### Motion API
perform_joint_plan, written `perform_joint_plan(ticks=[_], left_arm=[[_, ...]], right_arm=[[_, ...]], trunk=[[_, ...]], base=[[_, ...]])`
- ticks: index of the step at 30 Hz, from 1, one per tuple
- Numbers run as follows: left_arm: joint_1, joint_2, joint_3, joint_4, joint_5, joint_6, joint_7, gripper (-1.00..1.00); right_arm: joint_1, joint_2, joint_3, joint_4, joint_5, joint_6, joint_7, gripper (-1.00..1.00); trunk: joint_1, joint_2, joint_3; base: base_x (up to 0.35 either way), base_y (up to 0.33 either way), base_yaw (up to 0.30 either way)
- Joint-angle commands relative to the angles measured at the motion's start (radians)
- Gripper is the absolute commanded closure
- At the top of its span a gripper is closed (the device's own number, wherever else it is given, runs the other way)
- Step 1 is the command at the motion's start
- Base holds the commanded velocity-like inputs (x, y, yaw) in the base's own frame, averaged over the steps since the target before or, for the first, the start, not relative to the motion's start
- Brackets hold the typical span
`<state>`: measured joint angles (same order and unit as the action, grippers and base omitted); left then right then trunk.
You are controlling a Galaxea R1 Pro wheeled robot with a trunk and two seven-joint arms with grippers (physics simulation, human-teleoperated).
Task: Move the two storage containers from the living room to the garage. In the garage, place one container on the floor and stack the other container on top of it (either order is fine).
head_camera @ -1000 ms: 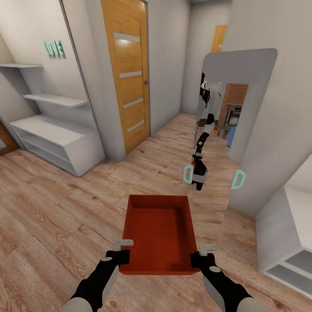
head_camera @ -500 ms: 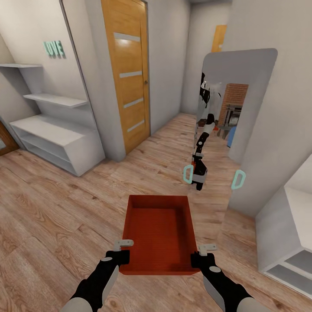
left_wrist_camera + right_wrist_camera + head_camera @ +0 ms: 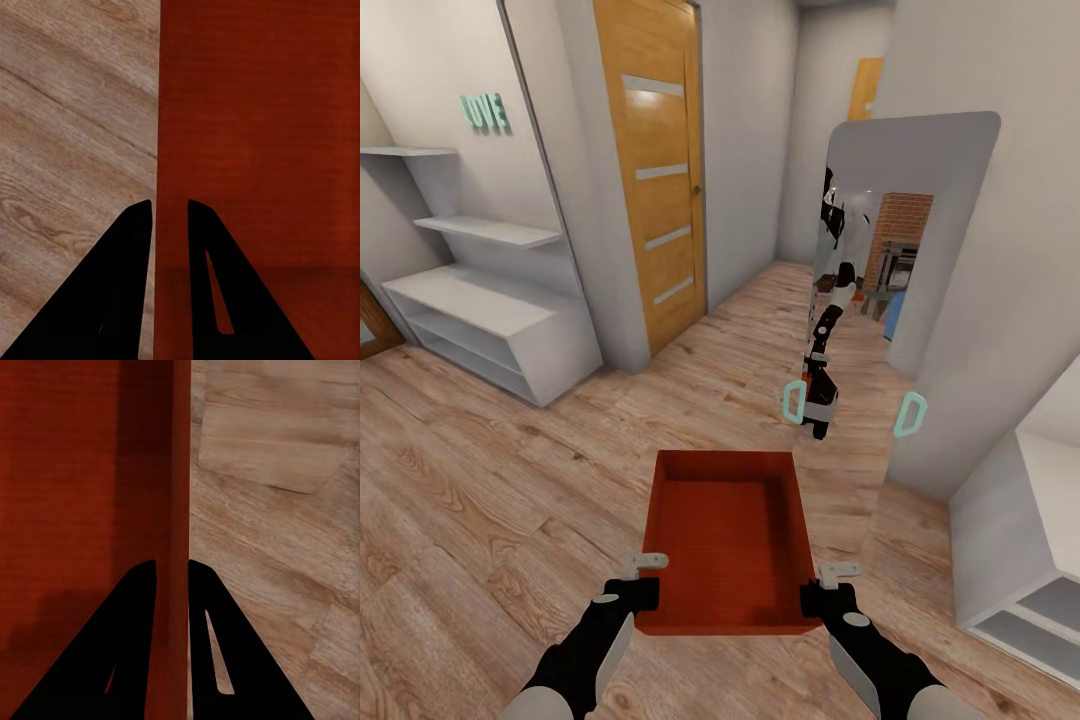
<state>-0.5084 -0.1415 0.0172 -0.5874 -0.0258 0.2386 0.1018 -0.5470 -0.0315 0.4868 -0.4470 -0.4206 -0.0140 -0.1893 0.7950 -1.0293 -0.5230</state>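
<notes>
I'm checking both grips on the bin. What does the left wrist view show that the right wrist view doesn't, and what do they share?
Left wrist view: the left pincer straddling the storage container's thin wall, the ribbed interior on one side, plank floor on the other.
Right wrist view: the right pincer straddling the opposite wall, plus a pale rectangular patch on the floor.
Both: dark fingers pinching an orange-red wall, with wood planks beyond.
</notes>
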Motion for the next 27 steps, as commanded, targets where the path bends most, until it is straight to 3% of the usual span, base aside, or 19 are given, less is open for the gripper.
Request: perform_joint_plan(ticks=[1,27], left_arm=[[-0.001,0.0,-0.001,-0.003,0.007,0.005,-0.025,1.0],[-0.001,0.0,-0.002,-0.003,0.007,0.005,-0.024,1.0]], right_arm=[[-0.001,-0.026,0.011,0.033,-0.014,-0.002,-0.004,1.0],[-0.001,-0.025,0.013,0.033,-0.014,-0.001,0.005,1.0]], trunk=[[0.0,-0.001,-0.001],[0.0,-0.001,-0.001]], base=[[0.0,0.0,0.0],[0.0,0.0,0.0]])
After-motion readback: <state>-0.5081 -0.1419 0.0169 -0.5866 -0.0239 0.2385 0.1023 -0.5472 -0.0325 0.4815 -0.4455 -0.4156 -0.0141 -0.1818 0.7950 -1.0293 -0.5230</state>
